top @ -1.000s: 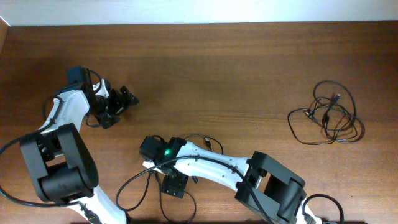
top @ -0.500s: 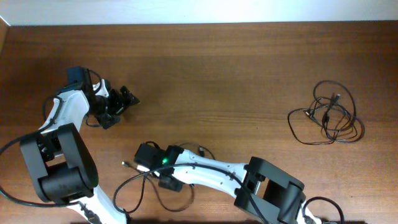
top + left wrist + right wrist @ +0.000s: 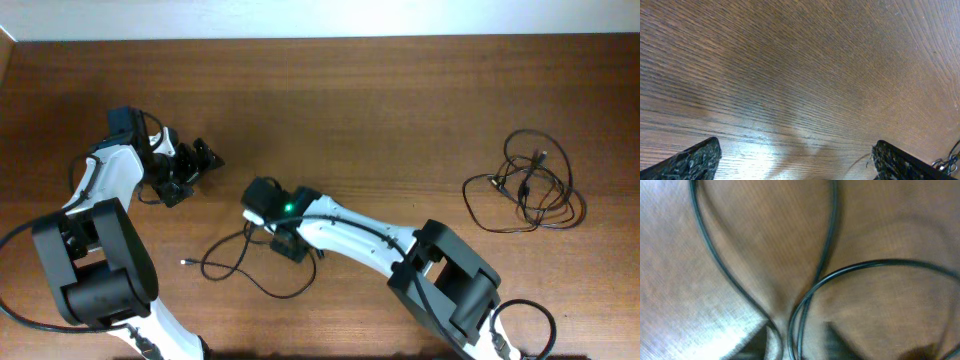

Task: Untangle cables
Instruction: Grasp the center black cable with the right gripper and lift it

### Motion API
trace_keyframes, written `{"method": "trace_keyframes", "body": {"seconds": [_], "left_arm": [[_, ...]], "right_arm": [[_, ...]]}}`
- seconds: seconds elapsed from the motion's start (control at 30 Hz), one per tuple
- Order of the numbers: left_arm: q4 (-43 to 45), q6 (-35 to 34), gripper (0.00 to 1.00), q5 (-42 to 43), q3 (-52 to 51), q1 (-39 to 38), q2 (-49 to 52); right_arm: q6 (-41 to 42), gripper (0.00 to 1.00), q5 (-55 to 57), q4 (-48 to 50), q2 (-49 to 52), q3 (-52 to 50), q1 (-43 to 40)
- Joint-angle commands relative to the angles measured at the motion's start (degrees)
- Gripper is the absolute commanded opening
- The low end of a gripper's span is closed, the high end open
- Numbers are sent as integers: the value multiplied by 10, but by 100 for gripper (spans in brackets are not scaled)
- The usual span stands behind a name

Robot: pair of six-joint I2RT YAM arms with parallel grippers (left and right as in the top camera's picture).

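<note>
One thin black cable [image 3: 210, 268] lies in loose loops left of the table's middle, its small plug [image 3: 186, 263] pointing left. My right gripper [image 3: 292, 248] hovers low over the loops' right side. In the blurred right wrist view its fingers [image 3: 757, 345] stand partly apart, with three strands of the cable [image 3: 875, 264] running between them, so my right gripper [image 3: 795, 345] is open. A second bundle of cables [image 3: 530, 185] lies tangled at the far right. My left gripper [image 3: 195, 175] is wide open over bare wood at the left, and my left gripper [image 3: 799, 167] holds nothing.
The table [image 3: 380, 100] is brown wood with a pale wall along its back edge. The right arm [image 3: 370, 245] stretches diagonally from the front right corner to the middle. Thicker robot wiring loops at the front right [image 3: 530, 325].
My right gripper has moved from near the front edge back toward the middle, and the cable came with it and spread leftward. The left arm has not moved.
</note>
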Motion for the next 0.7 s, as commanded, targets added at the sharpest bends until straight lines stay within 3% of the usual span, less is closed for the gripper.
{"method": "trace_keyframes", "body": {"seconds": [0.0,0.17,0.33,0.37,0.47,0.5,0.67], "left_arm": [[0,9,99,8,12,2,7],[0,9,99,8,12,2,7],[0,9,99,8,12,2,7],[0,9,99,8,12,2,7],[0,9,99,8,12,2,7],[0,9,99,8,12,2,7],[0,9,99,8,12,2,7]], "right_arm": [[3,79,-29,4,8,22,-7],[29,88,-62,9,26,17,-7],[28,85,-61,88,59,5,-7],[28,76,-60,98,62,5,-7],[28,9,-60,103,64,5,-7],[28,4,-61,102,64,5,-7],[28,4,-116,59,2,23,-14]]}}
